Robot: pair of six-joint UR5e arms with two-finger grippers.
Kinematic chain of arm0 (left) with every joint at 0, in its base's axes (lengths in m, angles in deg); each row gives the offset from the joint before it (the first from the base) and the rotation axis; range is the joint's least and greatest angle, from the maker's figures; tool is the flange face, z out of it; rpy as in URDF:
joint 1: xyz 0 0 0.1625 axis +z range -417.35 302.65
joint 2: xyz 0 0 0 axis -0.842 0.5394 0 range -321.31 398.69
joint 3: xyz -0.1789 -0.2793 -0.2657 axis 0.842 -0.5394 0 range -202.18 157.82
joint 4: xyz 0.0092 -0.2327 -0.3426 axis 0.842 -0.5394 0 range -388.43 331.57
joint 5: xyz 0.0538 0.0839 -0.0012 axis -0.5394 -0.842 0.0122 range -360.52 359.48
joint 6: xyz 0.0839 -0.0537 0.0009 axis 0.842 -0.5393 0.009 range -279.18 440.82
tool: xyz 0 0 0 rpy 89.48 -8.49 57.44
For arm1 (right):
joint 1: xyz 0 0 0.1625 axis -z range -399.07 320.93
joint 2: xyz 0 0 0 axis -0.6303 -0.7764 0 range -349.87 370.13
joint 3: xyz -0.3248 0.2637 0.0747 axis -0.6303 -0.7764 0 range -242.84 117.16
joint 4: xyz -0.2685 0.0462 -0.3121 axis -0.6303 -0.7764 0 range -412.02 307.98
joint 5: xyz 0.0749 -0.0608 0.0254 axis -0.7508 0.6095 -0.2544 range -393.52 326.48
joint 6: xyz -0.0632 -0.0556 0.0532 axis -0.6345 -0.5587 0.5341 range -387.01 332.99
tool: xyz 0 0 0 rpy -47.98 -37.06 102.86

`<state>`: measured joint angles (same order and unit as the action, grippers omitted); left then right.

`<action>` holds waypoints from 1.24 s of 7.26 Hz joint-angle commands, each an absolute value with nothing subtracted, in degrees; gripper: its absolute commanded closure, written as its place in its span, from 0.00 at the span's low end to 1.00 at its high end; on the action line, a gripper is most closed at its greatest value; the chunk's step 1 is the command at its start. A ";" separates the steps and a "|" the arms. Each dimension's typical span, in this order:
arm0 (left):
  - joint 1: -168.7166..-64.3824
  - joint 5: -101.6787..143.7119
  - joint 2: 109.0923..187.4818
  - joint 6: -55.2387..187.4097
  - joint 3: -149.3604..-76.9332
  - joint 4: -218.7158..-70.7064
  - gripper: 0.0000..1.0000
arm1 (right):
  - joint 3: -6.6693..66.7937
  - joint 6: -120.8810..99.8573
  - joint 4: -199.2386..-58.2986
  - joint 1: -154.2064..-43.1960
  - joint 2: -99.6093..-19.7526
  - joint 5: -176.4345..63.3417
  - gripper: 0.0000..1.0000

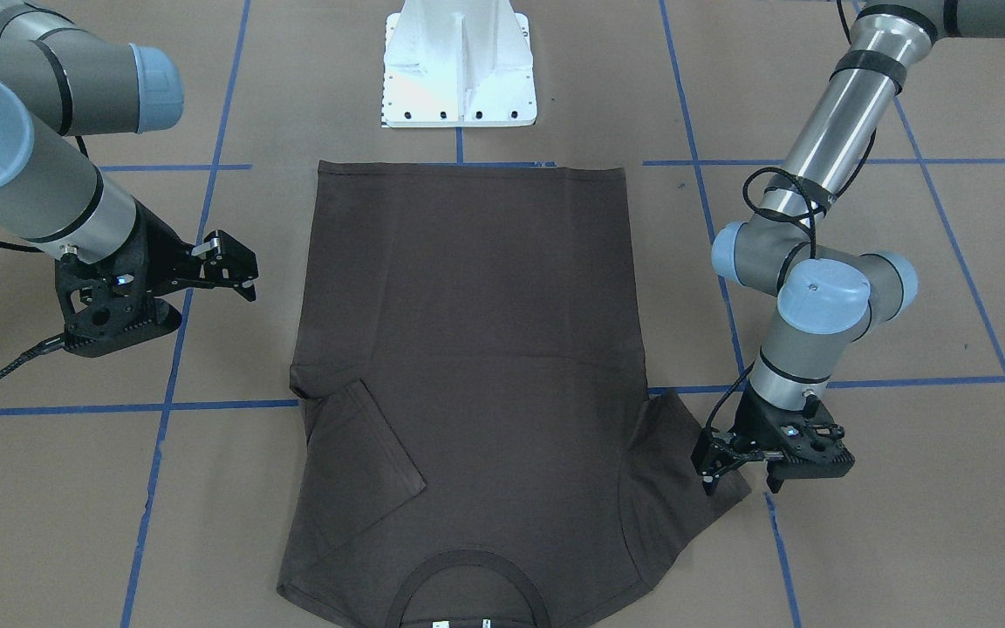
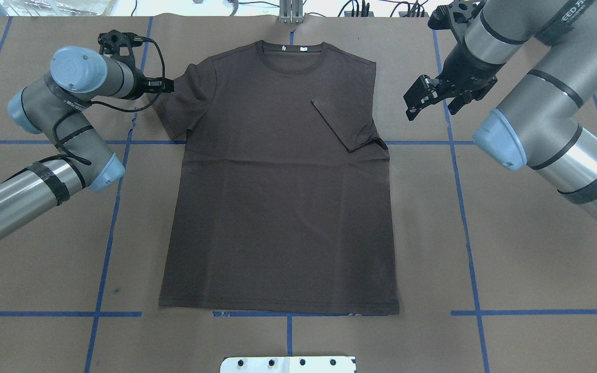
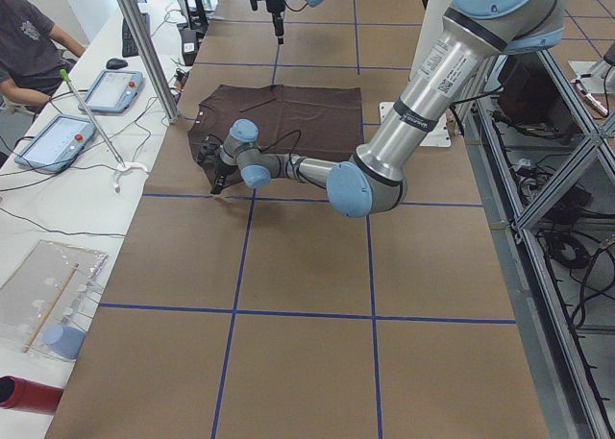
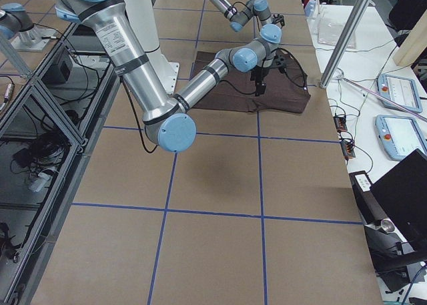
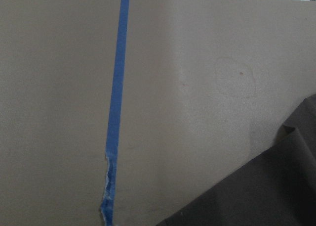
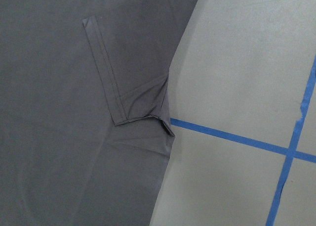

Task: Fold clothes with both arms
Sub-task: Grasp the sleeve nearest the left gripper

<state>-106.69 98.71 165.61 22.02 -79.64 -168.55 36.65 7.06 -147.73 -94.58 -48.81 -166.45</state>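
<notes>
Brown table gridded with blue tape: a dark T-shirt lies flat at centre, one sleeve folded onto the chest, while the left claw, jaws apart, sits at the other sleeve and the right claw, jaws apart, hovers beside the shirt

The left arm and right arm are silver-grey tubes with light-blue joint caps, black bands and braided black cables. The left pincer and right pincer are black skeletal frames.
</notes>
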 commanded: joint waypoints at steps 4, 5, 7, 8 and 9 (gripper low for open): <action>-106.57 98.71 165.69 22.02 -78.87 -168.62 0.18 | 36.65 7.26 -147.73 -94.53 -48.67 -166.41 0.00; -106.57 98.71 165.69 22.02 -78.87 -168.62 0.26 | 36.65 7.18 -147.73 -94.53 -48.67 -166.41 0.00; -106.57 98.71 165.69 22.02 -78.87 -168.53 0.47 | 36.65 7.26 -147.73 -94.53 -48.67 -166.41 0.00; -106.57 98.71 165.69 22.02 -78.87 -168.53 0.63 | 36.65 7.26 -147.73 -94.53 -48.67 -166.41 0.00; -106.57 98.71 165.69 22.02 -78.87 -168.36 0.83 | 36.65 7.26 -147.73 -94.53 -48.67 -166.41 0.00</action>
